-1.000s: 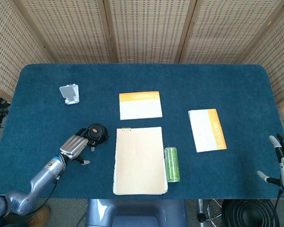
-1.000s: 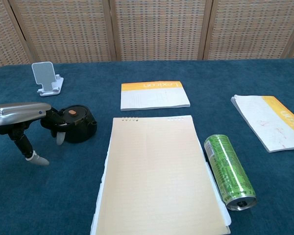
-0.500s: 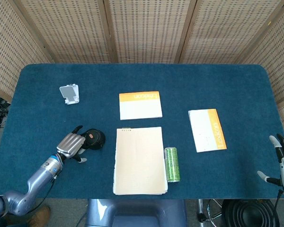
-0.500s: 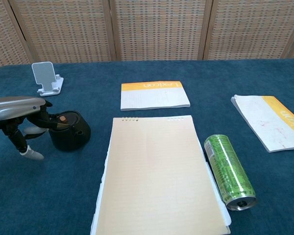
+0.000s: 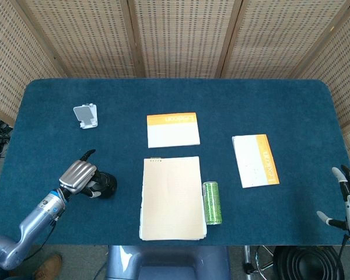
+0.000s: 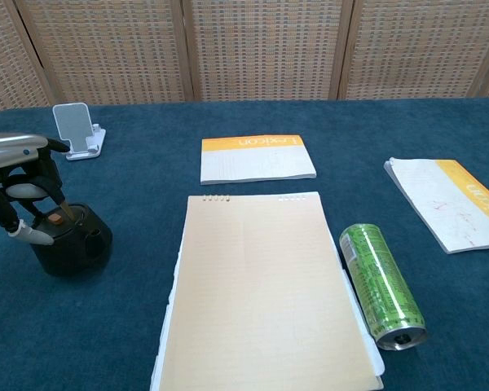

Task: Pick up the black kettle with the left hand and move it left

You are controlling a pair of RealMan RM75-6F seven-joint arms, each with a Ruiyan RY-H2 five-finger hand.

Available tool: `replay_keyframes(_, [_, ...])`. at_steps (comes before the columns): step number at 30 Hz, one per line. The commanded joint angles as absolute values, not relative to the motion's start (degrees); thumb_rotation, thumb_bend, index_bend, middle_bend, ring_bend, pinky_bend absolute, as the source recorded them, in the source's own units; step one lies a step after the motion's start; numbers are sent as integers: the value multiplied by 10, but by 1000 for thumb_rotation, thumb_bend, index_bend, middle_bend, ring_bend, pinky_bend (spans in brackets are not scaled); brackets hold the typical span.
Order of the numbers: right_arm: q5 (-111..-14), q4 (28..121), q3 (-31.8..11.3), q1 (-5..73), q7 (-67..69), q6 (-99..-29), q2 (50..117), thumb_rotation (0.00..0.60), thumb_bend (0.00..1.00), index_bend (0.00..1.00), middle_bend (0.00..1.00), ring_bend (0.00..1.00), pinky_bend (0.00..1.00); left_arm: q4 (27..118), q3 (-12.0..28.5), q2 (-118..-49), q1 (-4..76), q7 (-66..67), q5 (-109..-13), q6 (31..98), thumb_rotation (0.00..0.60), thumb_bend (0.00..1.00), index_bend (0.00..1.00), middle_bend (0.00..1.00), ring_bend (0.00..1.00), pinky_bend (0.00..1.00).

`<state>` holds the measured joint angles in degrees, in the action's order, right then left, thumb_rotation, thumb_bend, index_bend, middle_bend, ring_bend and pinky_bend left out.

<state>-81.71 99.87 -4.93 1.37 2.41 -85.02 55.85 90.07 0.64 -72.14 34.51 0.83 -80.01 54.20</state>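
Note:
The black kettle (image 6: 72,243) hangs slightly tilted at the left of the blue table, and its dark body (image 5: 107,185) shows partly under my fingers in the head view. My left hand (image 5: 79,176) grips it from above and from the left, fingers curled over its top (image 6: 20,191). My right hand (image 5: 349,195) hangs off the table's right edge with its fingers spread and nothing in it; the chest view does not show it.
A large tan notepad (image 5: 171,197) lies right of the kettle, with a green can (image 5: 212,202) on its side beside it. An orange-topped pad (image 5: 172,129) lies behind, another orange-edged pad (image 5: 255,160) at the right. A white phone stand (image 5: 86,115) sits at the back left.
My left hand has carried the kettle leftward and toward the table's front, away from the notepad. The kettle now hangs slightly tilted. The right hand has not moved.

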Motion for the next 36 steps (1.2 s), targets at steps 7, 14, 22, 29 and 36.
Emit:
replay_keyframes(7, [-822, 1001, -49, 10, 31, -857, 554, 600, 0, 31, 0, 0, 0, 981, 18, -666, 330, 52, -751, 559, 278, 0, 1000, 1000, 856, 0])
replay_keyframes(14, [-829, 1005, -47, 7, 38, -863, 551, 600, 0, 31, 0, 0, 0, 1033, 25, -633, 328, 94, -722, 564, 235, 0, 1000, 1000, 865, 8])
replay_keyframes(22, [-830, 1005, -47, 7, 43, -863, 549, 600, 0, 31, 0, 0, 0, 1057, 23, -620, 337, 141, -685, 547, 174, 522, 1000, 1000, 865, 8])
replay_keyframes(29, [-828, 1004, -47, 8, 41, -860, 550, 600, 0, 31, 0, 0, 0, 1050, 22, -627, 340, 145, -687, 543, 126, 834, 1000, 1000, 865, 15])
replay_keyframes(36, [-828, 1004, -47, 9, 40, -860, 550, 600, 0, 31, 0, 0, 0, 1043, 22, -631, 340, 155, -688, 547, 117, 861, 1000, 1000, 865, 40])
